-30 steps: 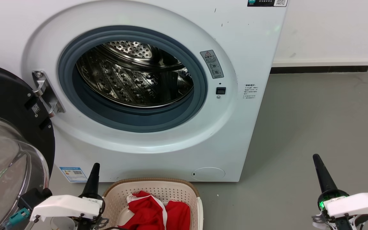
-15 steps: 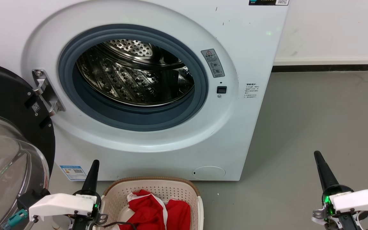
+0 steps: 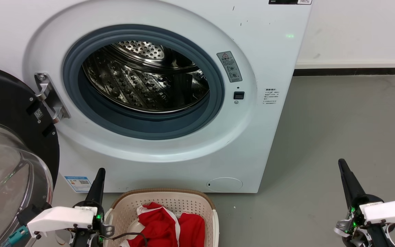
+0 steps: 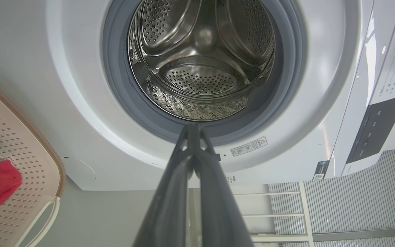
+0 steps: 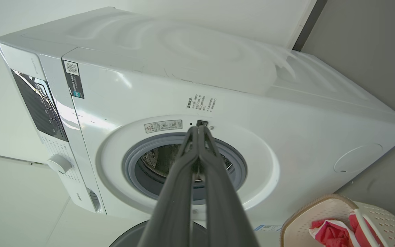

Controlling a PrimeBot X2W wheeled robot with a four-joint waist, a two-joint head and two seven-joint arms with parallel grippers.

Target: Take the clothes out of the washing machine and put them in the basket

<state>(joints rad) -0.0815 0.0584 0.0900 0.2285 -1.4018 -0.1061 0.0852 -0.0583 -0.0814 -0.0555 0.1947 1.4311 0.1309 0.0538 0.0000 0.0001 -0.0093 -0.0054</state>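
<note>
Holds the left gripper [image 3: 99, 175] low at the near left, its two dark fingers [image 4: 171, 192] pressed together into one point, aimed far and tilted a little right. Carries the left wrist housing [image 3: 60, 218], white and roughly level, just behind, a green light glowing beside it. Holds the right gripper [image 3: 342, 166] low at the near right, fingers [image 5: 175, 195] likewise meeting at the tips, leaning left, with the right wrist housing [image 3: 386, 211] behind.

light: bright, even, diffuse | shadows: soft grey one on floor [image 3: 286, 151] right of washing machine [image 3: 262, 61] | glare: pale sheen on glass door [image 3: 9, 178], glints in steel drum [image 3: 142, 85], green dot on machine front | focus: head view sharp; left gripper [image 4: 193, 127] and right gripper [image 5: 197, 128] blur near lens | distortion: wrist views bow straight edges
</note>
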